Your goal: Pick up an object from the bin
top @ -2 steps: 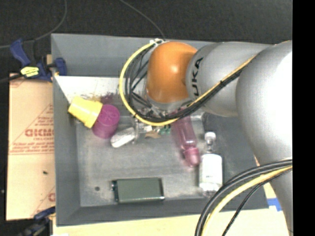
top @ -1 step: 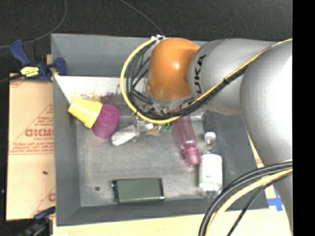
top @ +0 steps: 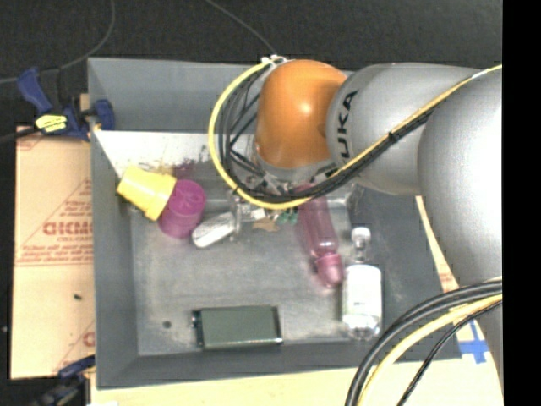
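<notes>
KUKA-lettered arm (top: 397, 134) hangs above a pink bottle (top: 319, 242); its fingers' opening cannot be told.

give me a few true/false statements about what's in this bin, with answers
1. The yellow cup touches the purple cup. True.
2. The dark slab lies by the far wall of the bin. False: it lies by the near wall.
3. The pink bottle lies right of the cups in the view. True.
4. The white bottle lies among the cups. False: it lies at the right, beside the pink bottle.
</notes>
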Controlling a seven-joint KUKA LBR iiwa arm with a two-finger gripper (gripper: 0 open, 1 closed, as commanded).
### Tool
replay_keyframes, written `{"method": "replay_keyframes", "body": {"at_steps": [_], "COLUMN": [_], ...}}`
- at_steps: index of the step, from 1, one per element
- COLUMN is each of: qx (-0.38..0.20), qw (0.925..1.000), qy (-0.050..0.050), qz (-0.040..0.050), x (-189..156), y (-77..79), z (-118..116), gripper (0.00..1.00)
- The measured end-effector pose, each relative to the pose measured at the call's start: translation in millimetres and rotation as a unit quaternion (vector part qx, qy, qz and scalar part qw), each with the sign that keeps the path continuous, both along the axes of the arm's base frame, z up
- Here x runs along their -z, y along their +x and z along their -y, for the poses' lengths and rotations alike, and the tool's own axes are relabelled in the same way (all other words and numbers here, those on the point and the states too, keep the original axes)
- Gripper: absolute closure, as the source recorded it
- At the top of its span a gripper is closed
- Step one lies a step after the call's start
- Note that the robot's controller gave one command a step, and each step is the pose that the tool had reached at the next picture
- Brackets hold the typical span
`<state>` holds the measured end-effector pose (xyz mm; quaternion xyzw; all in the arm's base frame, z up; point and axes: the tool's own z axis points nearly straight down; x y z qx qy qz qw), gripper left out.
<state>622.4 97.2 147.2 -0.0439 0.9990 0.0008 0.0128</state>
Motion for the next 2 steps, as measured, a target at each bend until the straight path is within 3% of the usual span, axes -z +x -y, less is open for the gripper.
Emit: {"method": "replay_keyframes", "body": {"at_steps": [2], "qx": [0.000], "qw": [1.0000], "qy": [0.000], "qz": [-0.0001], "x": [-6.8], "y": [-0.1], "z": [0.2], "gripper": [1.00]}}
